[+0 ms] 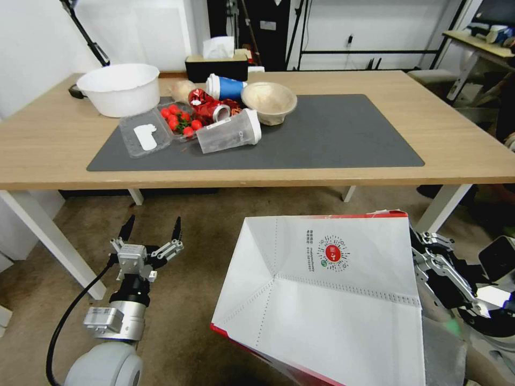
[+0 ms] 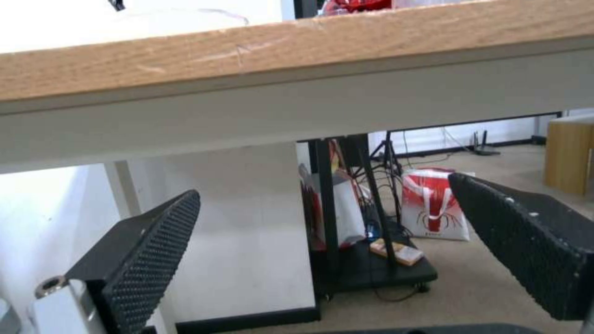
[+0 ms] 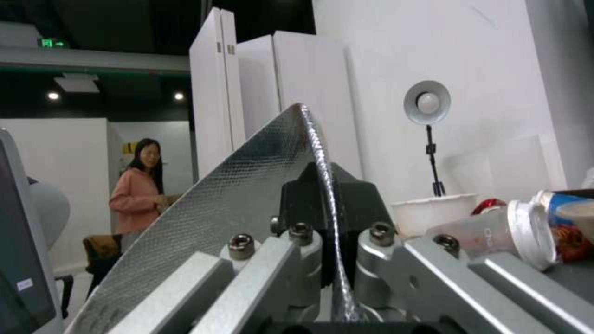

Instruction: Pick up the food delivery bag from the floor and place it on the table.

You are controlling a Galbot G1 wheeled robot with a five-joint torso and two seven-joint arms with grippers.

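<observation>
The food delivery bag [image 1: 322,289], white with a round red logo and red edges, hangs tilted close in front of me, just short of the table's [image 1: 53,145] near edge. My right gripper [image 1: 421,257] is shut on the bag's right side; in the right wrist view the silver foil lining [image 3: 235,195] runs up between the closed fingers [image 3: 297,199]. My left gripper [image 1: 152,228] stands open over the floor [image 1: 193,236], lower left, below the tabletop edge [image 2: 248,60], with nothing between its black pads [image 2: 155,250]. The right half of the dark grey mat [image 1: 332,134] is bare.
On the mat's left lie a clear plastic cup [image 1: 229,132], a tray of red fruit [image 1: 177,120], a blue cup [image 1: 225,87], and a beige bowl [image 1: 269,102]; a white tub [image 1: 119,88] stands on the bare table beyond the mat's far left corner. White table legs [image 1: 48,236] [image 1: 442,206] stand on both sides.
</observation>
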